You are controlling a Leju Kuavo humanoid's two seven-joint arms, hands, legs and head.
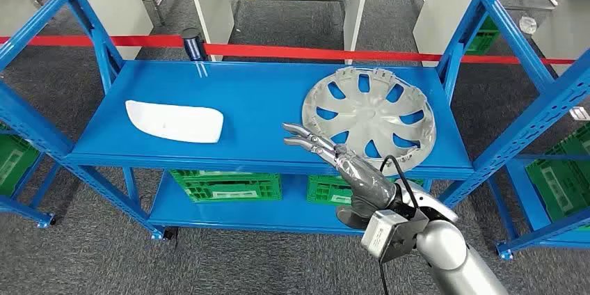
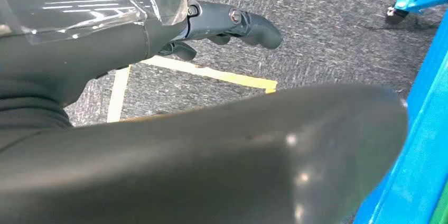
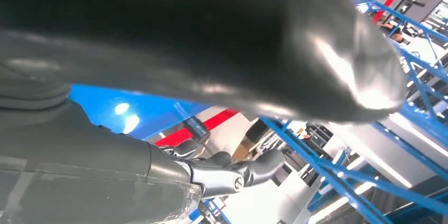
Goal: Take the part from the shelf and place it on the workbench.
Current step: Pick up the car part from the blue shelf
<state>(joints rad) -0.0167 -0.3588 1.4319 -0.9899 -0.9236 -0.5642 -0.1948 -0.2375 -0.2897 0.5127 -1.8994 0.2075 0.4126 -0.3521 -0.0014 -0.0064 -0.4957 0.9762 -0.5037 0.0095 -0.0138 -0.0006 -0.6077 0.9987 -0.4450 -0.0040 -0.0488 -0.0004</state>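
Right robot hand (image 1: 334,156) held out over the shelf (image 1: 257,104), near the part.
The silver wheel cover (image 1: 369,117) is seen lying flat on the blue shelf; the right robot hand's fingers are extended, grasping nothing. The left robot hand (image 2: 222,28) is seen empty above the floor.

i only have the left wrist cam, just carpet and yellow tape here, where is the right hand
Observer: The right hand is raised over the front edge of the blue shelf, its fingers extended and holding nothing.
Operator: what parts are on that shelf
Observer: A silver hubcap lies flat on the shelf's right side, and a white panel on its left.
Operator: which one is the hand nearer
Observer: The hubcap; the fingers are by its near-left rim. I cannot tell whether they touch it.
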